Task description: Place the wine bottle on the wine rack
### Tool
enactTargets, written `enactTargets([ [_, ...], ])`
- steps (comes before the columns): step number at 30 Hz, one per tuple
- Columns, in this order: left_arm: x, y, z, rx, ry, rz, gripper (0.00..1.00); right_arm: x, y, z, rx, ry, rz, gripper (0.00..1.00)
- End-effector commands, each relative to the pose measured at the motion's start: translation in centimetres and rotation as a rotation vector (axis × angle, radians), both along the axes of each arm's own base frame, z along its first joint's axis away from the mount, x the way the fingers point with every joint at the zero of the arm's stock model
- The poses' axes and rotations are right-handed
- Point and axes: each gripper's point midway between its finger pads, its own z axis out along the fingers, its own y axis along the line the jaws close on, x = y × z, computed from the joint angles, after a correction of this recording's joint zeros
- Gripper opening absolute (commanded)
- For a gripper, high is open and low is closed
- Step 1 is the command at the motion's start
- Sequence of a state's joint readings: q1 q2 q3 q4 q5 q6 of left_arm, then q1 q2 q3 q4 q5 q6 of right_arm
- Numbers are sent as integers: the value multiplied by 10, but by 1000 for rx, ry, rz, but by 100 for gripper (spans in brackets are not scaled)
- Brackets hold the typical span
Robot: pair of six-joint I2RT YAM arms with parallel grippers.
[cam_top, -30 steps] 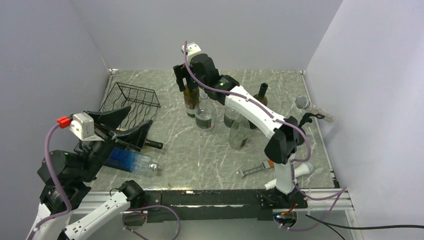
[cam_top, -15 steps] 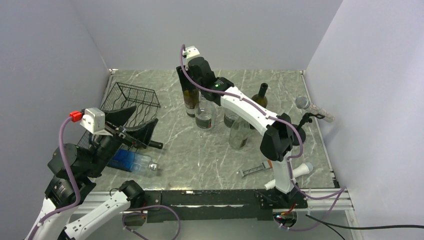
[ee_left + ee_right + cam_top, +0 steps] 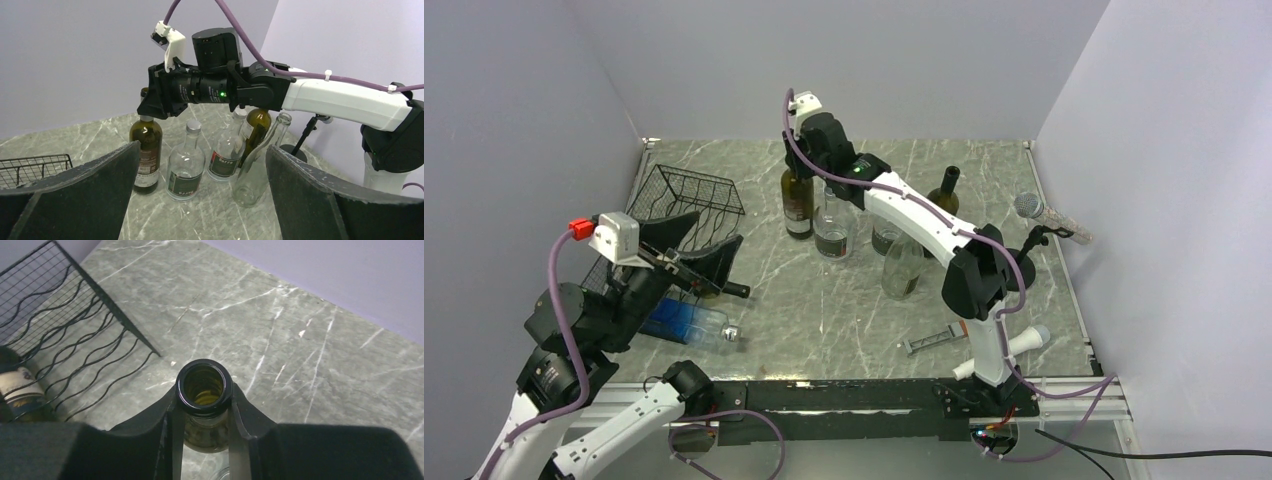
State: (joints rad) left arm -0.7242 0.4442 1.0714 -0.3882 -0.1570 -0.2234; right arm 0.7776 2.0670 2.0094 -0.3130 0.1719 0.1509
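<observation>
1. Right gripper [image 3: 205,412] is clamped on the neck of the dark olive glass wine bottle [image 3: 797,208], just under the lip.
2. Bottle upright at rear of grey marble table [image 3: 854,300], right of black wire wine rack [image 3: 686,200], not touching it.
3. Left gripper [image 3: 202,150] wide open, holding nothing.

The right arm [image 3: 924,225] reaches from lower right to upper centre of the overhead view, its right gripper [image 3: 798,170] tilted slightly down and clamped on the wine bottle [image 3: 797,208] neck. The left arm [image 3: 574,335] sits folded at lower left, and the left gripper [image 3: 696,245] is spread wide, holding nothing.
</observation>
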Motion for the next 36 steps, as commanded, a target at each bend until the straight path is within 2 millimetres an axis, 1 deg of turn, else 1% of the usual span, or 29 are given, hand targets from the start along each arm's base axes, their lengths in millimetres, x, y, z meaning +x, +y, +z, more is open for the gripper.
enactTargets([
  [1, 7, 0, -3, 1, 36, 29, 99, -26, 37, 68, 204, -46, 176, 0],
  [3, 8, 2, -6, -8, 50, 39, 99, -37, 44, 86, 234, -53, 227, 0],
  [7, 10, 2, -18, -24, 84, 47, 99, -61, 45, 115, 272, -64, 291, 0],
  [9, 11, 2, -26, -29, 104, 54, 99, -77, 39, 133, 288, -72, 318, 0],
  [12, 16, 0, -40, -32, 146, 66, 99, -98, 27, 149, 297, -68, 341, 0],
  [14, 20, -6, -50, -32, 184, 61, 99, -114, 16, 160, 300, -64, 354, 0],
  [17, 27, -17, -68, -33, 236, 43, 99, -133, -5, 168, 292, -46, 353, 0],
  [20, 39, -22, -86, -61, 278, 71, 99, -155, -24, 177, 296, -49, 371, 0],
  [25, 42, -51, -105, -42, 267, -38, 99, -189, -53, 189, 311, -51, 410, 0],
  [26, 42, -59, -115, -25, 277, -69, 99, -196, -59, 192, 313, -53, 415, 0],
  [31, 33, -97, -138, -29, 267, -267, 99, -221, -90, 195, 295, -34, 395, 0],
  [33, 27, -109, -134, -50, 219, -345, 99, -231, -97, 196, 302, -32, 411, 0],
  [36, 19, -122, -135, -40, 156, -440, 99, -245, -103, 196, 301, -26, 449, 0],
])
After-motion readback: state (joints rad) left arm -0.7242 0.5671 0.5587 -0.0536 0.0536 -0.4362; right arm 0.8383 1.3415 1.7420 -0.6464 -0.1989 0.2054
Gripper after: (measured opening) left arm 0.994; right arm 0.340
